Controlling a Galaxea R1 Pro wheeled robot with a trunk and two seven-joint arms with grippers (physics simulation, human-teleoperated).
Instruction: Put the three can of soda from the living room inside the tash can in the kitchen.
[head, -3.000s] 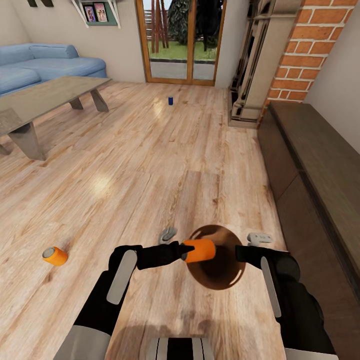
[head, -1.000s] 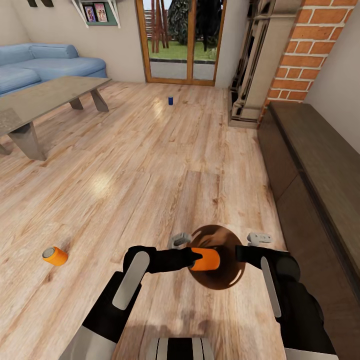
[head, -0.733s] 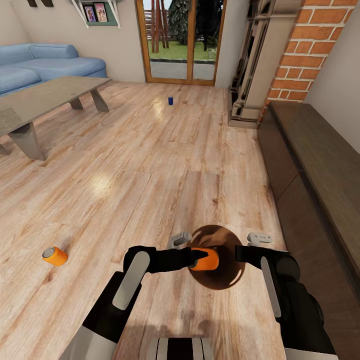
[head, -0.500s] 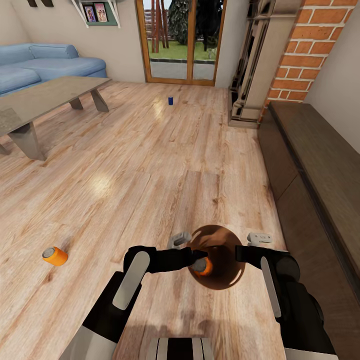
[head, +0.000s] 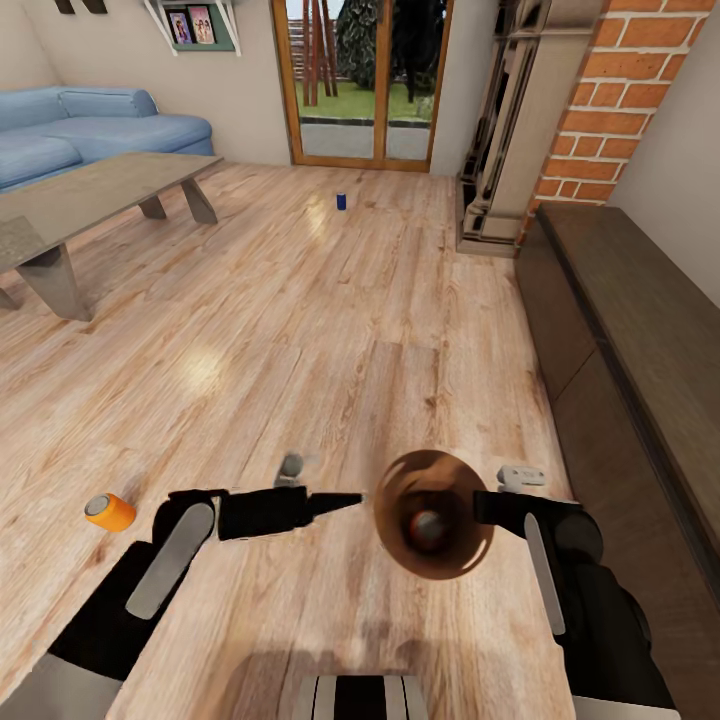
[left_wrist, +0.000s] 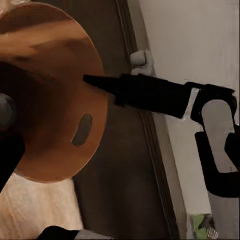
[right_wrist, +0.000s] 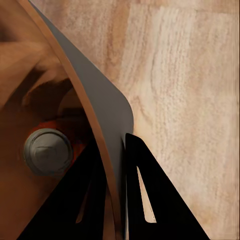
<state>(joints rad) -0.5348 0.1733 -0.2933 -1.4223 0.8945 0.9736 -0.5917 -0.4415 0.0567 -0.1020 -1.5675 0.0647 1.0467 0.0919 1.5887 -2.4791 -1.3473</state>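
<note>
Orange soda can (head: 428, 527): upright inside round brown bin (head: 400, 545), silver end up. Right gripper (right_wrist: 114, 197) clamps bin's rim. Left gripper (head: 335, 499): grip state unclear, just beside bin.

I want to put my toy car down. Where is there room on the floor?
Lots of bare wood floor lies between the coffee table, the dark blue can and the dark low cabinet. It is crowded near the robot, around the bin, both arms and the orange can.
</note>
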